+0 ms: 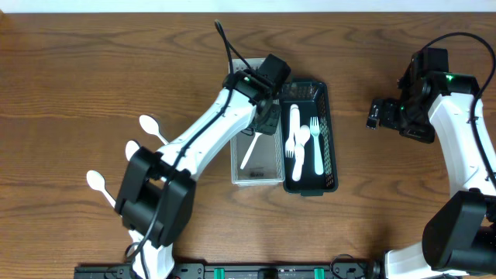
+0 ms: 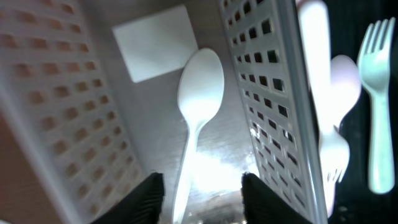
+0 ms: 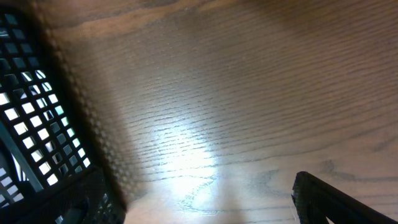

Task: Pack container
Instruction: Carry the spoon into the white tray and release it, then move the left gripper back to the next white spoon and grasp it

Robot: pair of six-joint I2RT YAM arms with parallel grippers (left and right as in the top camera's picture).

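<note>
Three spoons [image 1: 149,124] lie loose on the desk [image 1: 77,62] at the left, well apart from the baskets, so the packing looks only part done. To their right, the left fingers [image 2: 152,196] hang parted, high above a spoon lying in the clear basket [image 1: 235,164]. They do not clamp it. The spoon's bowl rests on the basket floor near the middle, and its handle lies flat. The step in hand seems to be moving away after letting this spoon go.

To do that well, the fingers, already clear of the handle, should lift straight up, staying off the perforated walls so the basket does not shift or tip. The spoon lies well below the fingers, so sideways drift would not drag it out again.

Touching the clear basket on its right is the black basket [image 1: 332,155], which holds forks [image 1: 315,143] and other white cutlery.

At the far right, the right fingers [image 3: 336,199] hover wide and empty over bare desk.
</note>
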